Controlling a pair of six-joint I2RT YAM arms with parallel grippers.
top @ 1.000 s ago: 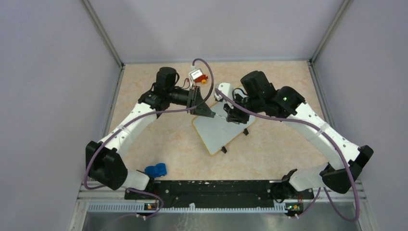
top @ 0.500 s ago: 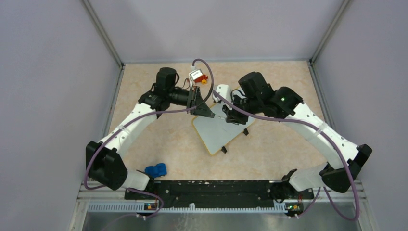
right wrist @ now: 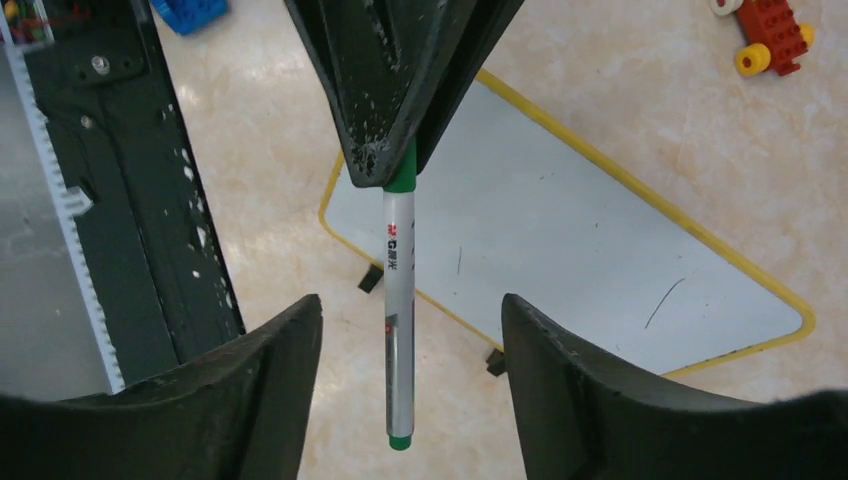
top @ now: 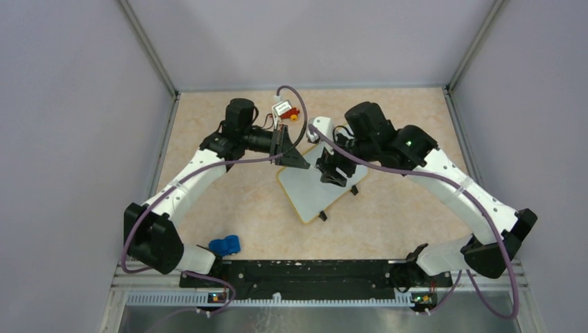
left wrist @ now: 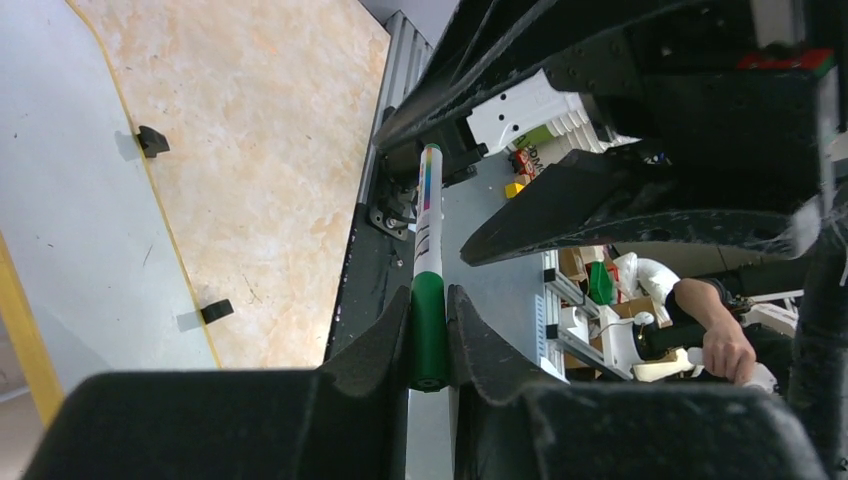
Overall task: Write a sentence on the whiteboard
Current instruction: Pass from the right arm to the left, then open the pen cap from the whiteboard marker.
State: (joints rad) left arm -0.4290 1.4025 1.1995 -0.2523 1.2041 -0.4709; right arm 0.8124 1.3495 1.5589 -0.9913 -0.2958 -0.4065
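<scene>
The whiteboard (top: pixel 308 194) lies flat on the table, white with a thin yellow rim (right wrist: pixel 640 195) and black feet. No sentence shows on it, only a few thin stray marks. My left gripper (left wrist: pixel 429 335) is shut on the green end of a white marker (left wrist: pixel 428 240), which sticks out level above the middle of the board. In the right wrist view the marker (right wrist: pixel 398 300) hangs between the spread fingers of my right gripper (right wrist: pixel 408 345), touching neither. The right gripper (top: pixel 331 168) is open and faces the left gripper (top: pixel 295 161) over the board.
A red and yellow toy (top: pixel 291 113) lies behind the board, near the left arm's cable. A blue toy (top: pixel 225 245) sits by the left arm's base. The black base rail (top: pixel 305 272) runs along the near edge. Grey walls close in three sides.
My right gripper has opened and let go of the marker's barrel, drawing back slightly. The left gripper has closed tighter on the green end and keeps the marker.
</scene>
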